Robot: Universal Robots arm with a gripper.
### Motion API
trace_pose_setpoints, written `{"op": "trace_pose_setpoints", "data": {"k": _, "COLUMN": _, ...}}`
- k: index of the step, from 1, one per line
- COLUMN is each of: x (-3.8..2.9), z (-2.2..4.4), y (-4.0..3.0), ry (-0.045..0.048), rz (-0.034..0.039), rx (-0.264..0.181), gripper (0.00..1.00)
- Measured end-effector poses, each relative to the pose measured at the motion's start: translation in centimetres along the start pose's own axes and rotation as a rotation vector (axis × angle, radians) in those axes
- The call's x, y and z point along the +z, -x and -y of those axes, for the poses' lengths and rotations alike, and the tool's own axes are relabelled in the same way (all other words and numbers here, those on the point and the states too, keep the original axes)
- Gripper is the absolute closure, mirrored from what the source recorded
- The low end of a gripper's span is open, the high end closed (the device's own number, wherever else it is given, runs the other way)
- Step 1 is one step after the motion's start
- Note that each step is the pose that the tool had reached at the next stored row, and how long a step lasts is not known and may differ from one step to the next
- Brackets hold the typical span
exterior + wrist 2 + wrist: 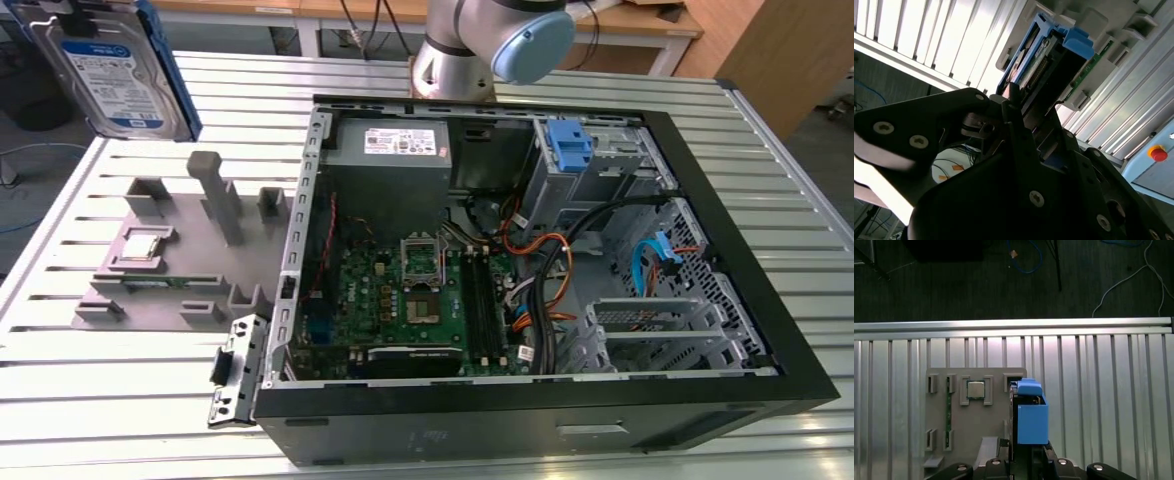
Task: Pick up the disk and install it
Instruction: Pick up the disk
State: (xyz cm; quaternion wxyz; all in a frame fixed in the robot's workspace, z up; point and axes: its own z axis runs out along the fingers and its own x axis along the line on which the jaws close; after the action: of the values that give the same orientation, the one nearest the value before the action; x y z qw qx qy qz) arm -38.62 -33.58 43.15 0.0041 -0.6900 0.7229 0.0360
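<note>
Your tool [1021, 107], a black two-fingered clamp, is pinching the disk [1046, 55], a flat silver hard drive with a white and dark blue label framed by a blue plastic carrier; in the second wrist view its dark fingers [1013, 102] press on one end of the drive while the connector end and the carrier's blue tab point away from the camera. In the exterior view you see the disk [114, 70] lifted clear of the ribbed aluminium desk [787, 200], standing nearly upright in the air with its label facing the camera, above the desk's corner on the exterior view's left. In the first wrist view the disk [1032, 420] sits edge-on in the tool [1026, 452], over one side of a grey plastic fixture plate [985, 422] with upright slots that lies on the desk [1104, 390] close to its edge, with dark floor beyond. A small square silver processor chip [975, 389] rests in a pocket of that plate. An open black computer case [534, 420] lies on its side just beside the plate [174, 270], well apart from the disk, showing a green motherboard [400, 300], a grey power-supply box with a white sticker [407, 145] and a lone blue plastic latch piece [567, 148]. The grey arm [487, 40] rises behind the case.
</note>
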Motion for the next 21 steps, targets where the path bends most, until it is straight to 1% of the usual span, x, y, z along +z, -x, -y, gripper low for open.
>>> {"op": "trace_pose_setpoints", "data": {"k": 7, "x": -0.94, "z": -0.04, "y": 0.05, "ry": -0.0003, "rz": 0.0002, "rx": 0.0, "gripper": 0.65}}
{"op": "trace_pose_setpoints", "data": {"k": 14, "x": -2.04, "z": -0.09, "y": 0.11, "ry": -0.0004, "rz": 0.0002, "rx": 0.0, "gripper": 0.65}}
{"op": "trace_pose_setpoints", "data": {"k": 17, "x": -2.25, "z": -0.09, "y": 0.13, "ry": -0.0003, "rz": 0.0002, "rx": 0.0, "gripper": 0.65}}
{"op": "trace_pose_setpoints", "data": {"k": 21, "x": -2.28, "z": -0.09, "y": 0.13, "ry": -0.0003, "rz": 0.0001, "rx": 0.0, "gripper": 0.65}}
